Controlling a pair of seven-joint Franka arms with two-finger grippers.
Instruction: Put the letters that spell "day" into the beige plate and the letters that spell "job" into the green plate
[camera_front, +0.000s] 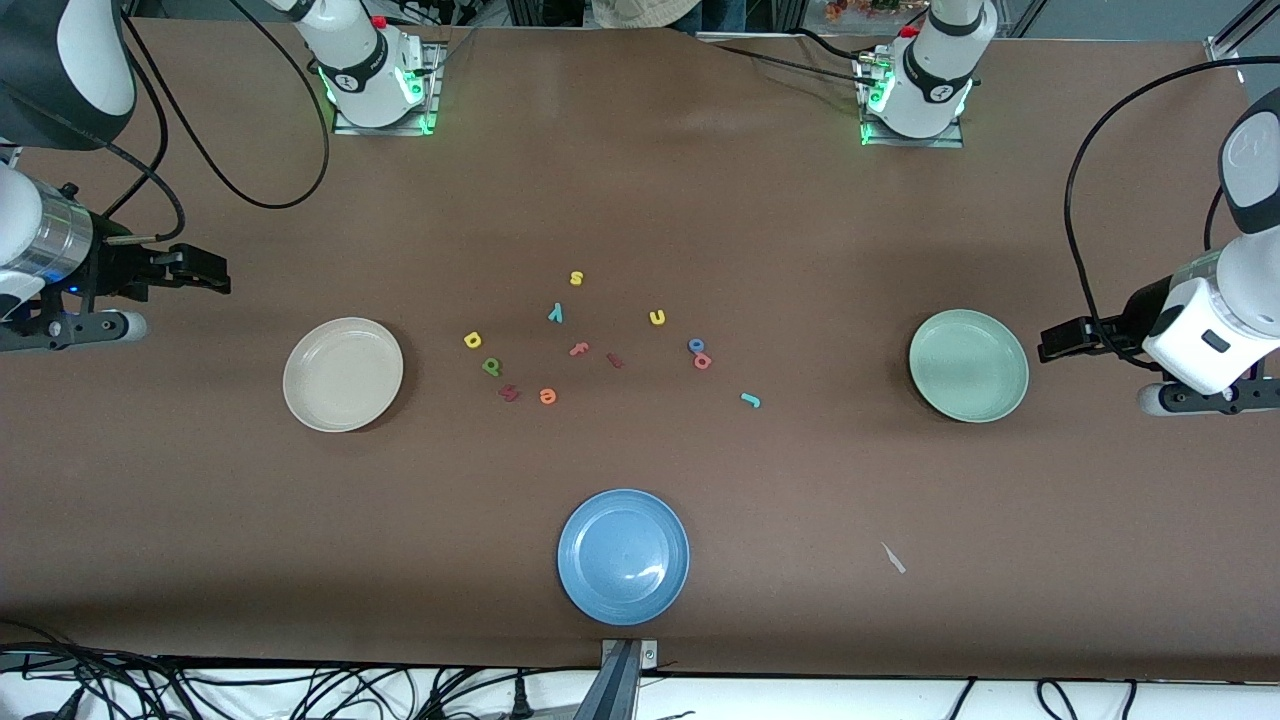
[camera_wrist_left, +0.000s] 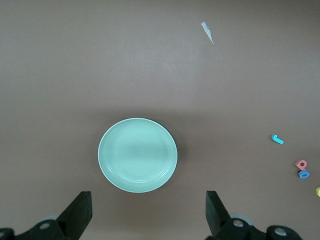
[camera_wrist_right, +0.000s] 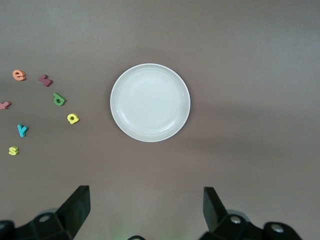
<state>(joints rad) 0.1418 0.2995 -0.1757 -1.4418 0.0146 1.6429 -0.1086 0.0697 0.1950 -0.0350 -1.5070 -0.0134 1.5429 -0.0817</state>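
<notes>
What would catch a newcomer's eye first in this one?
A loose scatter of small coloured foam letters lies mid-table, ringed by three empty plates: the beige plate toward the right arm's end, the green plate toward the left arm's end, and a blue plate nearest the front camera. The right gripper hangs above the table beside the beige plate and the left gripper beside the green one, fingers open and empty.

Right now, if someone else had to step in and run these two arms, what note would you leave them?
Left gripper: open, empty, waiting by the green plate.
Right gripper: open, empty, waiting by the beige plate.
Both plates are empty.
Done: nothing.
Left: yellow letter, green letter and teal y to beige; teal j, coral letter and blue letter to green.
</notes>
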